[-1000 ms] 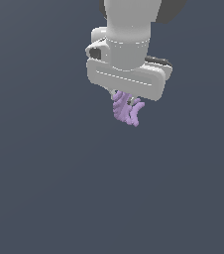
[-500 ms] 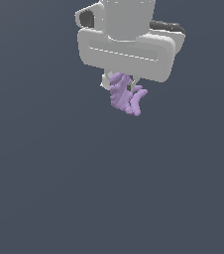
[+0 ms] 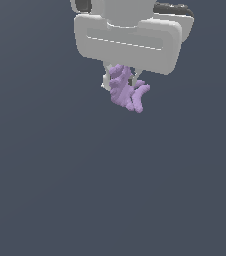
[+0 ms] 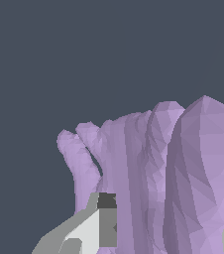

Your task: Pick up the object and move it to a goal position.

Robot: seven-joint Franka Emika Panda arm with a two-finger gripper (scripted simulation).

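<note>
The object (image 3: 127, 92) is a small pale purple lumpy thing with ridged, finger-like lobes. It hangs below the white gripper (image 3: 120, 82) near the top of the exterior view, well above the dark grey floor. The gripper is shut on the object, and its fingers are mostly hidden behind the purple lobes. In the wrist view the object (image 4: 158, 173) fills much of the picture, with one grey fingertip (image 4: 104, 218) pressed against its side.
A plain dark grey floor (image 3: 110, 200) fills the exterior view below the gripper. No goal marker or other thing shows.
The gripper has risen with the object in it and appears larger and higher in the exterior view. The object stays held between the fingers.
</note>
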